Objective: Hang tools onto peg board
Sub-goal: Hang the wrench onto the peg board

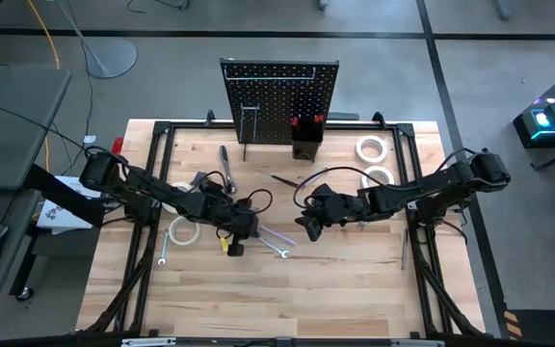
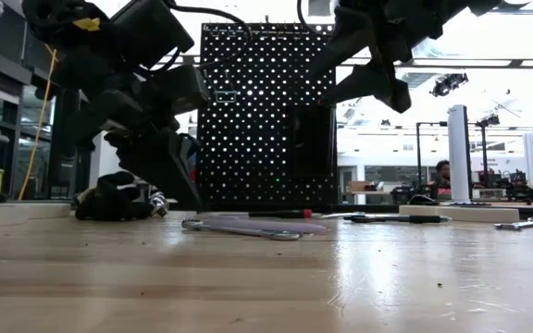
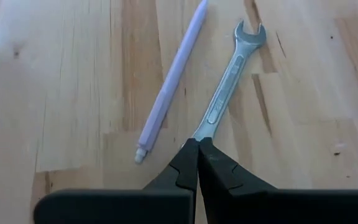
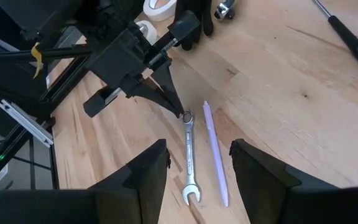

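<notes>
Pinching wrench (image 3: pixel 229 81) end, left end effector (image 3: pixel 197 149) closed, right end effector (image 4: pixel 197 168) open above.

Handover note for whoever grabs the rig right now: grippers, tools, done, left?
Left gripper: shut, tips down on the ring end of a silver wrench on the table; not lifted.
Right gripper: open, empty, hovering over the same wrench.
Lilac pen lies beside it.
Peg board: red-handled tools in its bin.
Left to hang: wrenches, tape rolls, screwdriver.
</notes>
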Controlling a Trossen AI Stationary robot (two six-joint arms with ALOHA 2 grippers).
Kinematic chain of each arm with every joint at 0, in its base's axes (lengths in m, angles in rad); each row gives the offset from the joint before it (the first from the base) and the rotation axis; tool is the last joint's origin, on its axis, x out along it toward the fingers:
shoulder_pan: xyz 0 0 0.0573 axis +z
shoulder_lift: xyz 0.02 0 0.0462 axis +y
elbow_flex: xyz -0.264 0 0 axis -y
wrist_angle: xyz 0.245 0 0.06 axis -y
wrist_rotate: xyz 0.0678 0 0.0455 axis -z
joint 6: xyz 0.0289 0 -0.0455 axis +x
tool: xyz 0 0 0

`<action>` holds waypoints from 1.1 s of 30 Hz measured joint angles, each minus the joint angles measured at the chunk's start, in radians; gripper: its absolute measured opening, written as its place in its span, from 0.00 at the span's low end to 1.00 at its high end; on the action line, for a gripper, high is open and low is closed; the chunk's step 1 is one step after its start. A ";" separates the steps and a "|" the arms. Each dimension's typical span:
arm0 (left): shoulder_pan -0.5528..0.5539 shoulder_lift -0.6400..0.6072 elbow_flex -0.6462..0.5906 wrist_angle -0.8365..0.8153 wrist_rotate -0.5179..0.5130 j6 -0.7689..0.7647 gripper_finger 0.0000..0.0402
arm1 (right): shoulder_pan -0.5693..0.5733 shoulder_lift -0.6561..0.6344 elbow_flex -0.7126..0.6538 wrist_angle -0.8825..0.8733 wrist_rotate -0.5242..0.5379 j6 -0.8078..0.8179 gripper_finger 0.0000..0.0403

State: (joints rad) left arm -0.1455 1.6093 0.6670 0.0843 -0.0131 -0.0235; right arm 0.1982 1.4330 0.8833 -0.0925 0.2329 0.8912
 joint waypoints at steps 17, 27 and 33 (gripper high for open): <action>0.007 0.088 0.004 0.047 0.015 0.040 0.00 | -0.001 0.000 0.000 -0.001 0.003 0.028 0.43; 0.001 0.148 0.006 0.076 0.028 -0.051 0.00 | -0.002 0.004 0.000 0.000 -0.074 0.052 0.43; -0.010 0.163 0.003 0.126 0.027 -0.070 0.00 | -0.008 0.089 0.000 0.018 -0.283 0.141 0.43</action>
State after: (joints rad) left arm -0.1558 1.7721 0.6701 0.2099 0.0135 -0.0933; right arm 0.1899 1.5218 0.8836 -0.0750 -0.0500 1.0319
